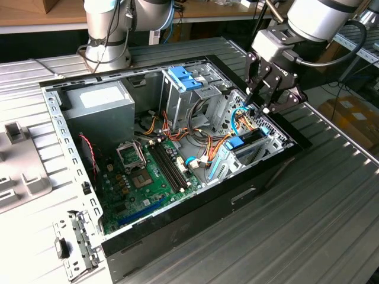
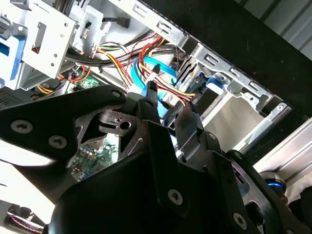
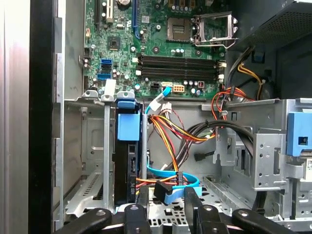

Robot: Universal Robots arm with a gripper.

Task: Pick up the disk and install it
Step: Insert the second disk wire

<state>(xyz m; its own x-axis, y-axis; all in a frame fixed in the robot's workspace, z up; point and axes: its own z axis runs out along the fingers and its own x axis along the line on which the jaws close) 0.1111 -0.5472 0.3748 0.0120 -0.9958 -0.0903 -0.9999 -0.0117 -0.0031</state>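
The disk [image 3: 127, 163] stands on edge inside the drive bay of the open computer case [image 1: 195, 195]. Its dark body sits between the bay's metal rails, and its blue end tab [image 3: 129, 127] faces the motherboard. In the exterior view the tab [image 1: 235, 142] shows at the case's right end. My gripper [image 1: 260, 106] hangs just above that bay, beside the disk and apart from it. In the first wrist view its black fingers [image 3: 192, 209] are spread either side of a blue cable connector [image 3: 168, 195], gripping nothing. The second wrist view shows the gripper [image 2: 169, 100] over the same cables.
A green motherboard [image 1: 148, 177] covers the case floor, with a grey power supply [image 1: 98, 109] at the far left. Orange, red and blue cables [image 3: 180, 136] run through the middle. A second cage with blue tabs [image 1: 185, 78] stands behind. Loose metal brackets [image 1: 74, 248] lie on the table.
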